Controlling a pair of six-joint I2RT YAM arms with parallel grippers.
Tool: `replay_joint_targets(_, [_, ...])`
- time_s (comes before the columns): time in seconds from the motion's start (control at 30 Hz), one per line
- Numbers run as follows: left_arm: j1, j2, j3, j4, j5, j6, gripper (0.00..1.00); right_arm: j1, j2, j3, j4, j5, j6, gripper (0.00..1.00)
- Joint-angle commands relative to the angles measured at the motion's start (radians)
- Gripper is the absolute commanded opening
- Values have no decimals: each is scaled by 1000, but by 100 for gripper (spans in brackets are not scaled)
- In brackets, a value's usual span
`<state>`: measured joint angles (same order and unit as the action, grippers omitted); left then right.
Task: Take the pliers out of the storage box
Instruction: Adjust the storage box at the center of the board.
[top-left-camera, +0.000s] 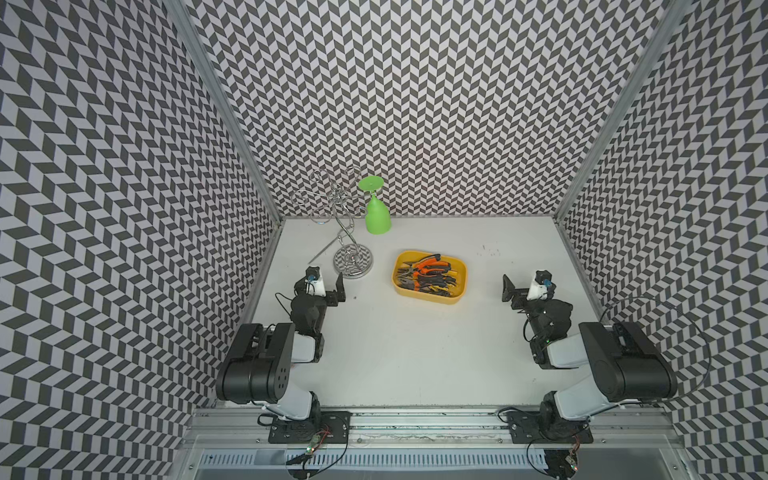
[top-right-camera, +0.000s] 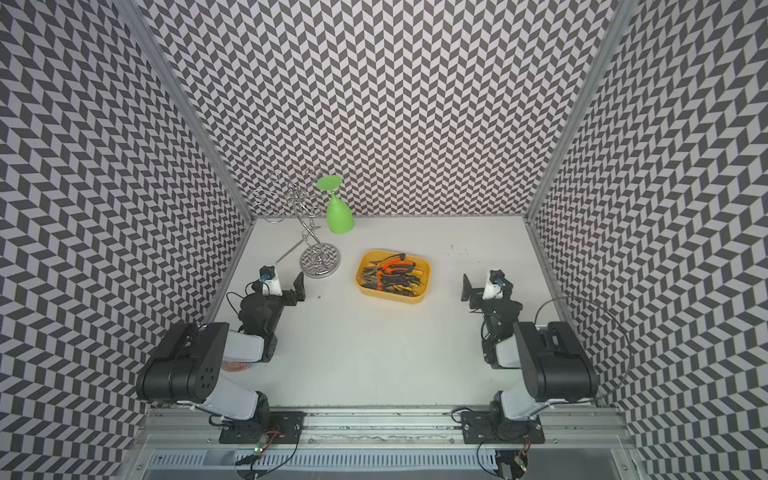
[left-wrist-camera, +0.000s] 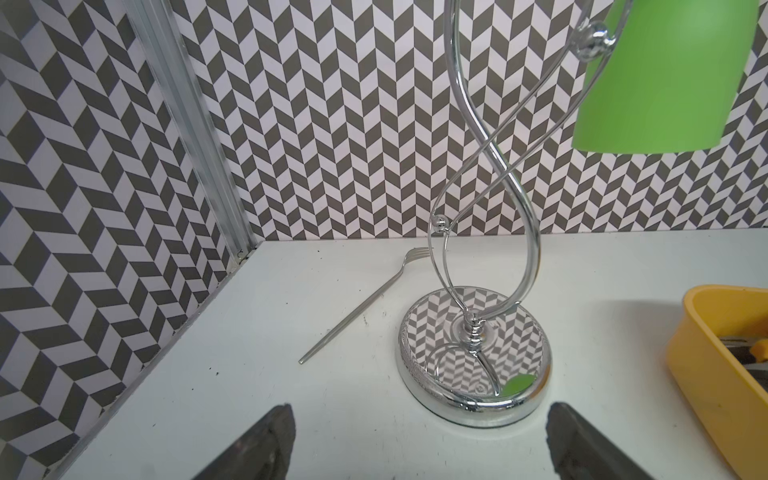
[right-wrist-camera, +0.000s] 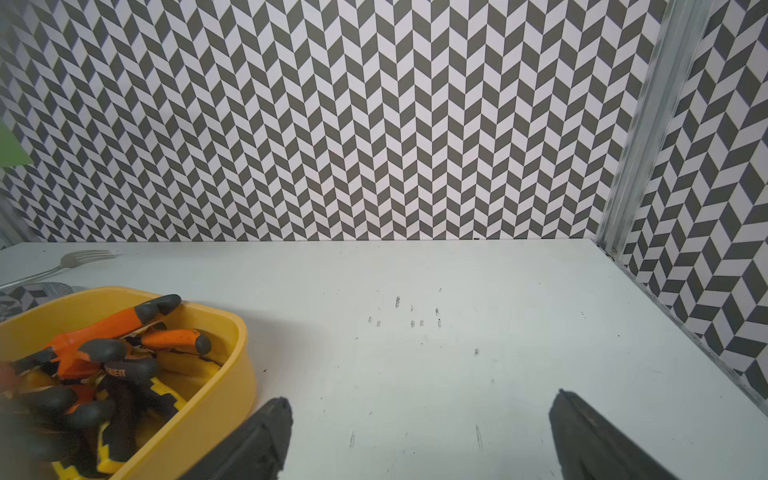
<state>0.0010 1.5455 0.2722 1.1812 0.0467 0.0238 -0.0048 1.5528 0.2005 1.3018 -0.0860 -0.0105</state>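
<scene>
The yellow storage box (top-left-camera: 428, 298) sits on the white table between the two arms in both top views (top-right-camera: 392, 297). The pliers (top-left-camera: 428, 272) lie piled inside it, several with orange-and-black handles and some yellow-and-black ones (right-wrist-camera: 116, 328). My left gripper (top-left-camera: 332, 291) is held above the table at the left, open and empty, apart from the box. In the left wrist view its fingers (left-wrist-camera: 274, 440) stand wide before a chrome base, with the box's corner (left-wrist-camera: 706, 365) at the side. My right gripper (right-wrist-camera: 422, 399) is open and empty over bare table, with the box wall (right-wrist-camera: 216, 399) beside one finger.
A chrome glass stand (top-left-camera: 353, 259) stands close ahead of my left gripper, with a green glass (top-left-camera: 377, 218) hanging upside down from it. A fork (left-wrist-camera: 361, 307) lies beside its base. Patterned walls close the table on three sides. An orange dish edge (top-right-camera: 235, 366) peeks from under the left arm.
</scene>
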Motion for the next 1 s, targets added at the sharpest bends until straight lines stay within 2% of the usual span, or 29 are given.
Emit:
replay_joint_targets(0.0, [7,5,0,23,12,-12,98,2,9,13,28,4,-6,99])
replay_joint_targets(0.57, [0,-2,-4,29,5,-7,98,0,-8,6,61,3,3,99])
replay_joint_targets(0.73, [-13,-84,48,-137,77,39,98,0,-145,-25,0,2,-3,99])
replay_joint_targets(0.9, [-62,-193,95,-318,118,90,98,0,-321,12,-207,-15,-8,99])
replay_joint_targets(0.97, [-81,-235,109,-371,152,95,98,0,-377,76,-322,-61,3,99])
